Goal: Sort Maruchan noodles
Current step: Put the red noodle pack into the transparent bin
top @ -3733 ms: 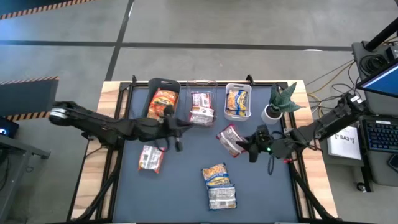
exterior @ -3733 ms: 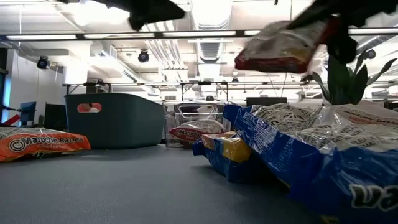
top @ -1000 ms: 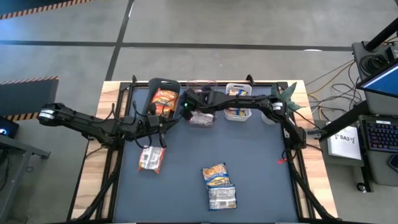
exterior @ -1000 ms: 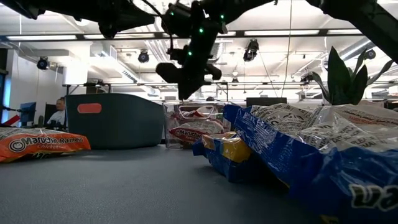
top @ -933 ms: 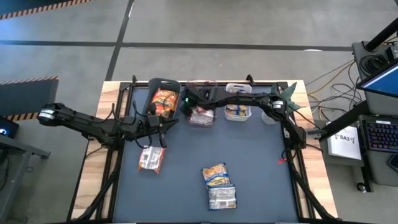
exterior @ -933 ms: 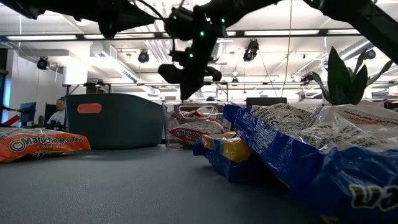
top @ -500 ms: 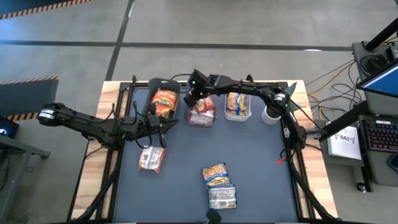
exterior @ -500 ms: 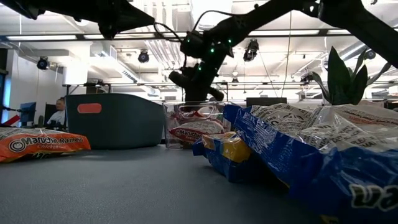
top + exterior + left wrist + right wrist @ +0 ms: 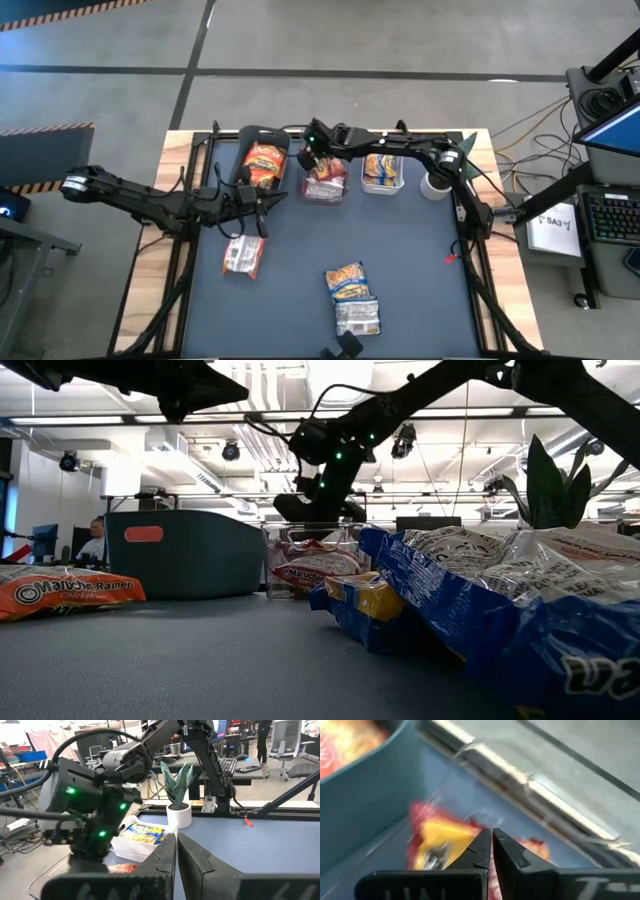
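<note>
Three bins line the far edge: a teal bin (image 9: 264, 160) with an orange packet, a clear bin (image 9: 325, 176) with red-and-white packets (image 9: 445, 840), and a white bin (image 9: 382, 168) with a yellow packet. A red-and-white packet (image 9: 242, 255), a yellow-and-blue packet (image 9: 347, 282) and another packet (image 9: 357, 318) lie flat on the mat. My right gripper (image 9: 320, 510) is shut, low over the clear bin's far left corner (image 9: 491, 834). My left gripper (image 9: 264, 200) is shut and empty, hovering above the mat near the teal bin (image 9: 176, 840). My right gripper points its shut fingers down into the clear bin, with the tips right above the red-and-white packet's upper face (image 9: 470, 832). I cannot tell whether they touch it.
A potted plant (image 9: 445, 165) stands at the table's far right corner beside the white bin. The mat's middle and right side (image 9: 420, 260) are bare. In the low view a yellow-and-blue packet (image 9: 480, 600) fills the near right.
My right gripper has swung from the near right side of the clear bin toward the far edge, turned at the wrist, and come down to the bin's rim, its fingers opening and then shutting again. One red-and-white packet has gone into the clear bin; the other packets have stayed where they were.
</note>
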`<state>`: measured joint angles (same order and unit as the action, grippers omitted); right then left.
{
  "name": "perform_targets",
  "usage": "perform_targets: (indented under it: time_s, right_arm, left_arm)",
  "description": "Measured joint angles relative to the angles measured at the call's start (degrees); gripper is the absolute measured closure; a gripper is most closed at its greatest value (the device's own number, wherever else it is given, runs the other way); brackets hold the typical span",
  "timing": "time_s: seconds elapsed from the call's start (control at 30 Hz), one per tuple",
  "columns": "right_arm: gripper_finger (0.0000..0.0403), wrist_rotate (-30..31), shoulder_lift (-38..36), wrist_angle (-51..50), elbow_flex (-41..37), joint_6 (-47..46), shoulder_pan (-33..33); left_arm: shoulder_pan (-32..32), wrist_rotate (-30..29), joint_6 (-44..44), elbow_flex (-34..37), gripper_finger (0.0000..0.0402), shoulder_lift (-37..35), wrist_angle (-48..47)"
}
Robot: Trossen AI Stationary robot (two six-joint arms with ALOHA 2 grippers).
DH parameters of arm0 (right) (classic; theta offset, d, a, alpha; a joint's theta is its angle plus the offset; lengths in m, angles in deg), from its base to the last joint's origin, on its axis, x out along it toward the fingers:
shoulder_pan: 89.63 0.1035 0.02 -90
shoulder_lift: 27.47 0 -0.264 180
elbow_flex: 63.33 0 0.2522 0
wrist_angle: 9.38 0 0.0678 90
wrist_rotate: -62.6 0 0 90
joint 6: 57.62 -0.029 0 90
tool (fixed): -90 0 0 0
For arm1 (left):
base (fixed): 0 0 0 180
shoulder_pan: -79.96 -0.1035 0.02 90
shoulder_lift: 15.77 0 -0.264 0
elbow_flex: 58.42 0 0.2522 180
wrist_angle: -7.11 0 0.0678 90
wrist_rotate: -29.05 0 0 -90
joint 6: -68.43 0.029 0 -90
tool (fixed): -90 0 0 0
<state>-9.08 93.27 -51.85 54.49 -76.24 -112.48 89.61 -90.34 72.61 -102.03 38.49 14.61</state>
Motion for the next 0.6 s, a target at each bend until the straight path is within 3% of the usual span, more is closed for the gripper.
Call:
perform_targets:
  time_s: [0.2,0.33,0.6]
  right_arm:
    - [0.0394,-14.8,-2.9,-13.5,4.0,4.7,-0.1]
    - [0.0394,-15.3,-3.1,-15.1,3.6,4.9,1.6]
    - [0.0394,-13.5,0.3,-1.7,1.7,3.8,2.1]
  left_arm:
    - [0.0,0.0,0.0,0.0,0.0402,0.0,-0.6]
    - [0.0,0.0,0.0,0.0,0.0402,0.0,-0.6]
    - [0.0,0.0,0.0,0.0,0.0402,0.0,-0.5]
